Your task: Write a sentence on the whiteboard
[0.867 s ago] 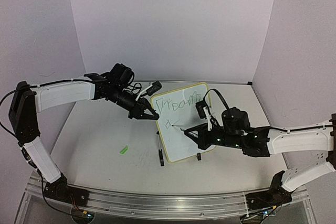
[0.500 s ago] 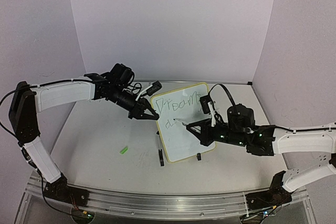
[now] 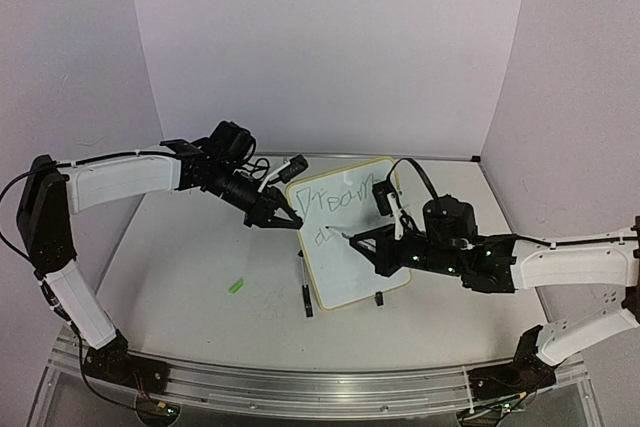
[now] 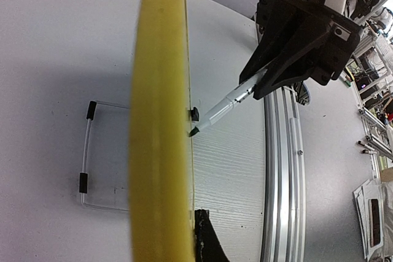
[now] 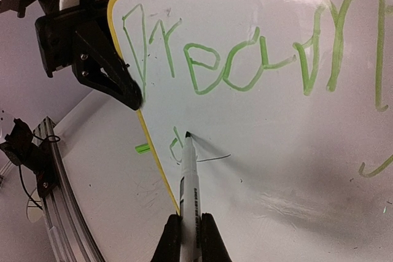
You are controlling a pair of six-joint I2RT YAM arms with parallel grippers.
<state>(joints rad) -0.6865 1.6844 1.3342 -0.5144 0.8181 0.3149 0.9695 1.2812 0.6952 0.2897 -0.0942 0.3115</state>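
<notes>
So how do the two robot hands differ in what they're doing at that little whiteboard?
The left hand is clamped on the yellow left edge of the whiteboard, steadying it; the right hand grips a marker instead. The left hand sits at the board's side, while the right hand faces its white front, marker tip touching below the green writing. Both are shut on something.

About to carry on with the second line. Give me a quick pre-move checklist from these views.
1. Left gripper shut on the whiteboard's left edge: ok.
2. Right gripper shut on the marker: ok.
3. Marker tip touching the board face: ok, by the left wrist view.
4. First line of the sentence finished: ok; second line barely begun.
5. Bare board below for more lines: ok.
</notes>
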